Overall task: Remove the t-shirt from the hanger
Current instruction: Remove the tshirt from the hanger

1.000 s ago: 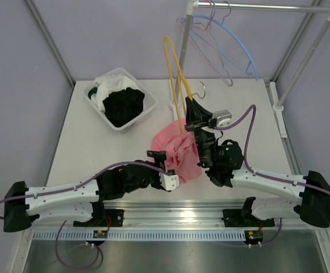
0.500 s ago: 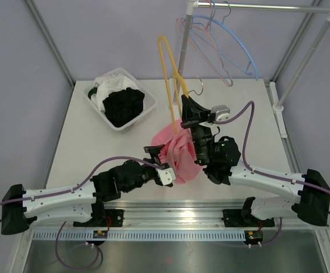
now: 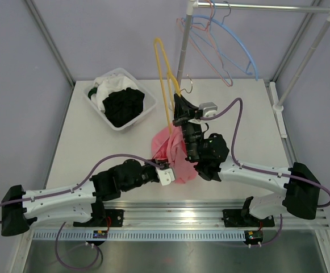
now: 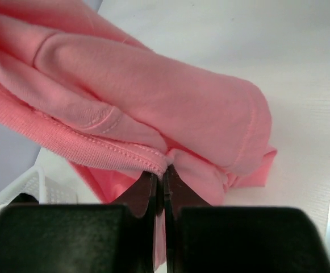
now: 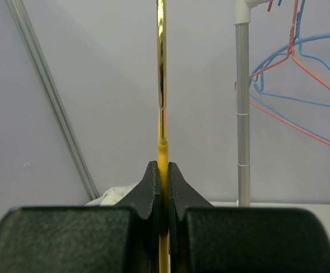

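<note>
Pinching the pink t-shirt (image 4: 170,108) is the left claw (image 4: 163,177) — right claw (image 5: 162,173) clamps the yellow hanger (image 5: 162,85).

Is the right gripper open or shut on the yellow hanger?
Shut. The right gripper has both fingers clamped on the yellow hanger, no gap visible.

Bright, even light (soft shadows).

Left gripper (image 4: 163,175): clamped, held low.
Right gripper (image 5: 161,172): clamped, raised, pointing up.
Arms: angled inward, wrists close.
</note>
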Tool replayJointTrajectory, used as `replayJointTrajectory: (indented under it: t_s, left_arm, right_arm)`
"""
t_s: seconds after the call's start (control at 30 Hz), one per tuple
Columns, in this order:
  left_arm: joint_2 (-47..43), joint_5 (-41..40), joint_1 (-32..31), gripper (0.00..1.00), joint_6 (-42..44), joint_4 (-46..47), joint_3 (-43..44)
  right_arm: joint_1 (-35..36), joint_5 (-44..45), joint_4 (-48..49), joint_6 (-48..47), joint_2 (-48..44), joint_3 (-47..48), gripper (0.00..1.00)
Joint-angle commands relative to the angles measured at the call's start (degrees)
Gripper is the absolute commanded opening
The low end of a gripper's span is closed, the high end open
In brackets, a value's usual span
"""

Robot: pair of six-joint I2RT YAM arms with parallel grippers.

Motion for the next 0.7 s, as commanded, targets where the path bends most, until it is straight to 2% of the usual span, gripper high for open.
replayJointTrajectory:
  t_s: [0.0,0.1,0.2,0.37,0.53,0.6,0.67]
  left_arm:
    - [-3.18,7.72,0.11,0.0,-0.79,-0.55,1.59]
    - [-3.63,14.48,0.02,0.0,0.26,-5.11,2.64]
    - [-2.14,16.88,-1.29,0.0,1.93,-9.25,3.61]
    - [2.52,11.62,-8.4,0.0,5.89,-11.54,3.17]
    - [6.65,12.65,-9.56,0.0,9.04,-16.35,3.78]
    - [10.95,10.56,-10.79,0.0,9.67,-17.51,4.66]
    - [13.76,5.2,-11.85,0.0,9.23,-16.99,5.1]
  right_arm:
    - [0.5,1.95,7.67,-1.88,0.42,3.44,0.0]
    - [0.5,2.91,9.78,-4.34,2.17,4.31,0.0]
    - [0.5,3.97,10.75,-6.53,3.84,5.71,0.0]
    - [0.5,4.93,14.52,-11.89,6.83,8.35,0.0]
    - [0.5,5.12,14.79,-15.07,7.45,10.12,0.0]
    - [0.5,4.33,11.39,-15.51,6.58,10.9,0.0]
    - [0.5,4.24,6.91,-14.9,5.52,12.04,0.0]
